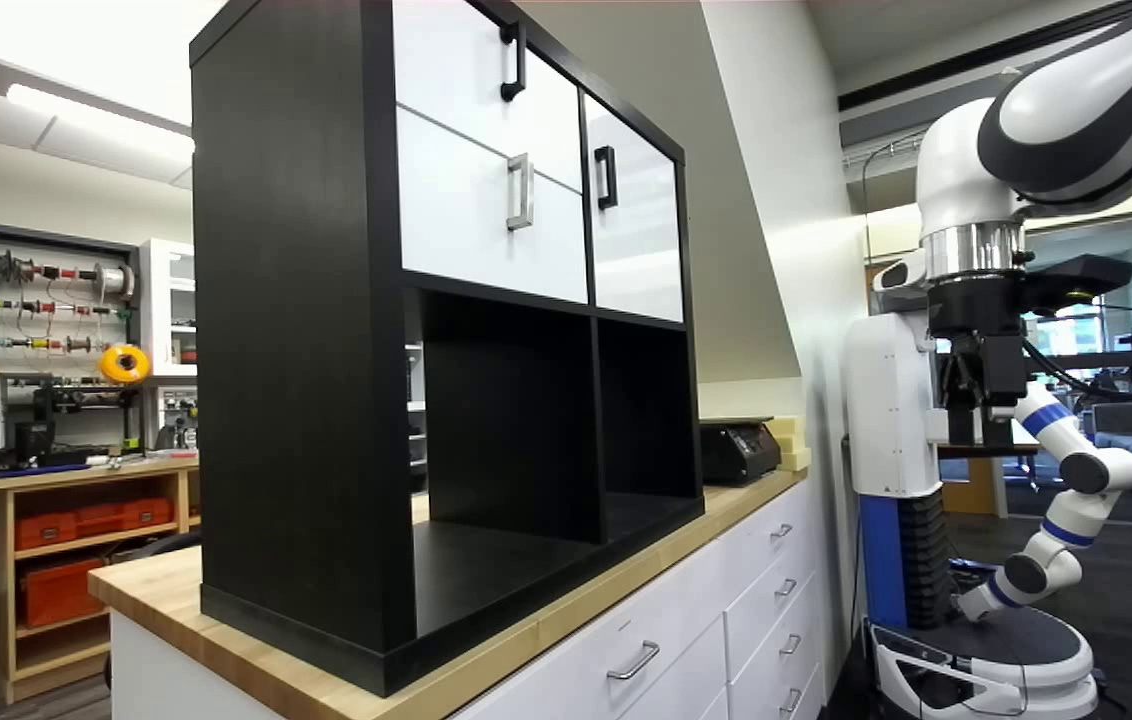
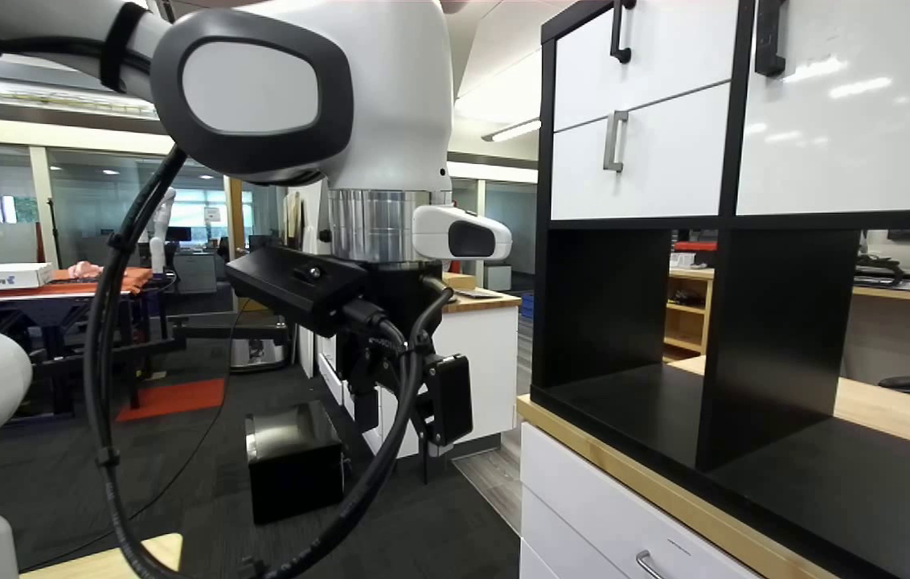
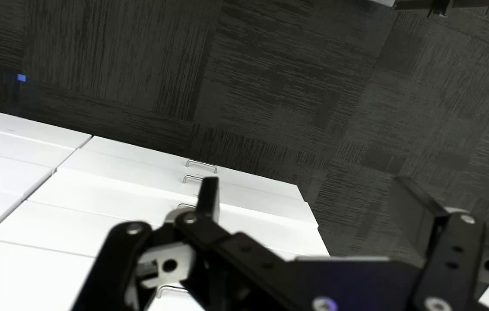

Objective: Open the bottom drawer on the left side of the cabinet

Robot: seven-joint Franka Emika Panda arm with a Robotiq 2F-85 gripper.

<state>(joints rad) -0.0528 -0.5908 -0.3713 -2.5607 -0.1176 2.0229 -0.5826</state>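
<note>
The black cabinet point(image 1: 286, 300) stands on a wooden counter; it also shows in an exterior view point(image 2: 604, 305). Its left column has two white drawer fronts. The bottom drawer point(image 1: 456, 235) has a silver bar handle point(image 1: 520, 190), not a black one, and its front looks flush and closed. In an exterior view the bottom drawer point(image 2: 672, 173) and silver handle point(image 2: 614, 141) also show. My gripper point(image 2: 405, 414) points down, open and empty, in front of and apart from the cabinet. In the wrist view the gripper's fingers point(image 3: 311, 203) are wide apart over the floor; the cabinet is out of view.
The top left drawer point(image 1: 466, 70) and right-hand front point(image 1: 636, 230) have black handles. Open cubbies point(image 1: 516, 420) lie below. Low white counter drawers point(image 1: 636, 640) with silver pulls sit under the wooden top point(image 1: 151, 590). A loose cable point(image 2: 101, 362) hangs from my arm.
</note>
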